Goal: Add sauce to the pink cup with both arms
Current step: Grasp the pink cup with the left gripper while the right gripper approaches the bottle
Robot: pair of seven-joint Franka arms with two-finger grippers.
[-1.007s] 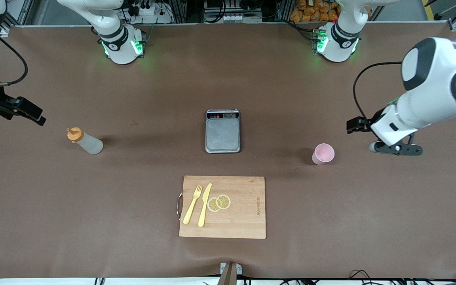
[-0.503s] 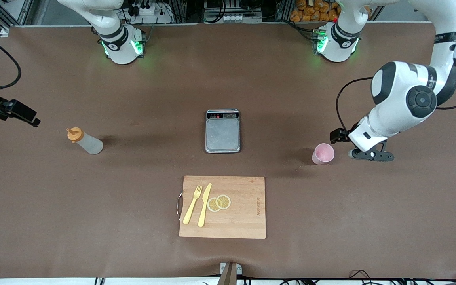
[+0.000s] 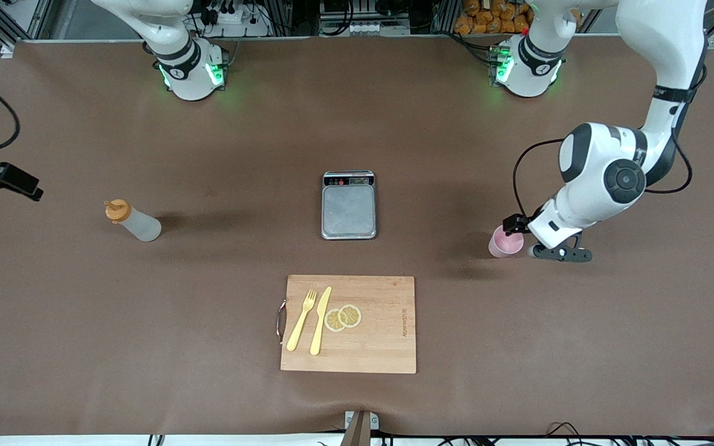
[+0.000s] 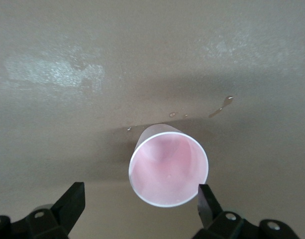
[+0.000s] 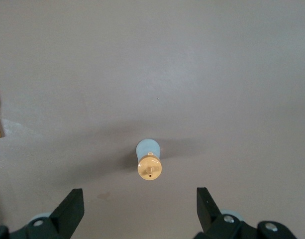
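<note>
A digital scale is sitting mid-table. Nearer the front camera, a wooden cutting board is carrying a yellow fork, yellow knife and two lemon slices.

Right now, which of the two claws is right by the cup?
The left gripper, open beside the pink cup; the right gripper hangs off by the sauce bottle.
</note>
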